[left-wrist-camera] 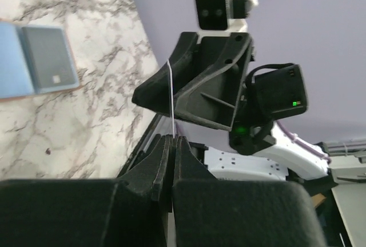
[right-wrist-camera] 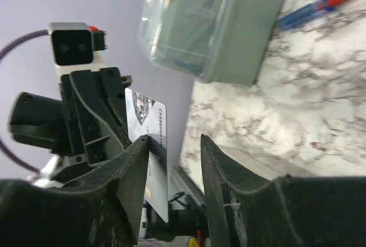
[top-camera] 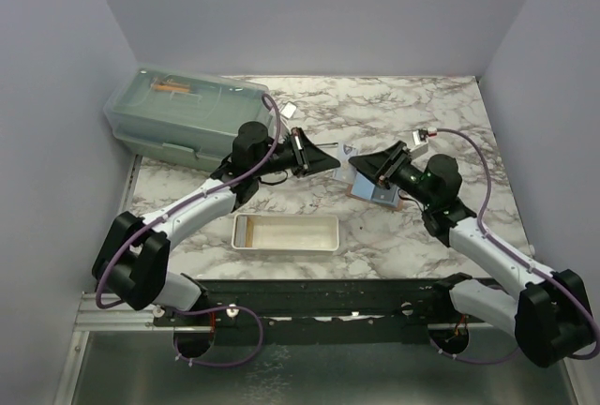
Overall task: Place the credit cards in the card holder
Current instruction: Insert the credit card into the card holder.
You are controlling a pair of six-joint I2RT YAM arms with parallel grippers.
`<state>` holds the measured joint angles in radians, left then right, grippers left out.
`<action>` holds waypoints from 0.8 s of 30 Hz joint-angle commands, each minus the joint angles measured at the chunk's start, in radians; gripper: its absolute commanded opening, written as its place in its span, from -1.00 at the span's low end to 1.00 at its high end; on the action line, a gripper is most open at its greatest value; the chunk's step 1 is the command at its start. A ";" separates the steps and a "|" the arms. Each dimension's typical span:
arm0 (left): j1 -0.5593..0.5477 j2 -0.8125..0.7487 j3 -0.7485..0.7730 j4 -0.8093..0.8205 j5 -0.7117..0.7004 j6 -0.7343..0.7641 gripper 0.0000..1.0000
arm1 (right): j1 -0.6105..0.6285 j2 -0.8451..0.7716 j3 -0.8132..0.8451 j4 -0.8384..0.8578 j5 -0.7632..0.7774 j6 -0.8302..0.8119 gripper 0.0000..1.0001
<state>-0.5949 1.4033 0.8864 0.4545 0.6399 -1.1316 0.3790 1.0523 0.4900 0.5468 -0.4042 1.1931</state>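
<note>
Mia: Who has the card?
Tom: The left gripper (left-wrist-camera: 172, 138). Its two black fingers are pressed tight together, and one credit card (right-wrist-camera: 150, 122) is pinched between them. The card stands on its edge, up in the air.
Mia: And the right gripper (right-wrist-camera: 175, 142)?
Tom: Its jaws are partly apart. The card sits in the gap, close by one finger — I cannot tell if it touches. The other finger is away from it, so this gripper grips nothing.
Mia: Where is the card holder (top-camera: 356, 196)?
Tom: Flat on the marble table (top-camera: 412, 114), near the middle, just under the right gripper. A blue-grey card (left-wrist-camera: 48, 58) lies on it.
Mia: What else is there?
Tom: A clear box with a lid (top-camera: 192, 114) at the back left, a white tray (top-camera: 284, 233) at the front — and a blue and red pen-like thing (right-wrist-camera: 314, 8) by the box.
</note>
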 commanded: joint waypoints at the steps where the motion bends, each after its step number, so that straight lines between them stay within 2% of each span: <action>1: 0.009 0.037 0.072 -0.170 0.004 0.143 -1.00 | -0.031 -0.007 0.069 -0.412 0.089 -0.253 -0.09; 3: 0.010 0.058 0.113 -0.294 -0.019 0.214 -1.00 | -0.061 0.003 0.089 -0.533 0.139 -0.329 0.05; 6: 0.009 0.090 0.172 -0.425 -0.042 0.307 -1.00 | -0.092 0.050 0.147 -0.719 0.225 -0.443 0.14; 9: 0.008 0.126 0.208 -0.474 -0.042 0.350 -1.00 | -0.113 0.137 0.220 -0.855 0.334 -0.525 0.22; 14: 0.000 0.208 0.274 -0.490 -0.017 0.361 -1.00 | -0.144 0.342 0.355 -1.003 0.412 -0.598 0.24; 24: -0.028 0.421 0.431 -0.528 -0.005 0.344 -1.00 | -0.148 0.453 0.378 -1.010 0.527 -0.612 0.26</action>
<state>-0.6113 1.7557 1.2541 -0.0425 0.6182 -0.8017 0.2359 1.4815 0.8467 -0.4263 0.0410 0.6098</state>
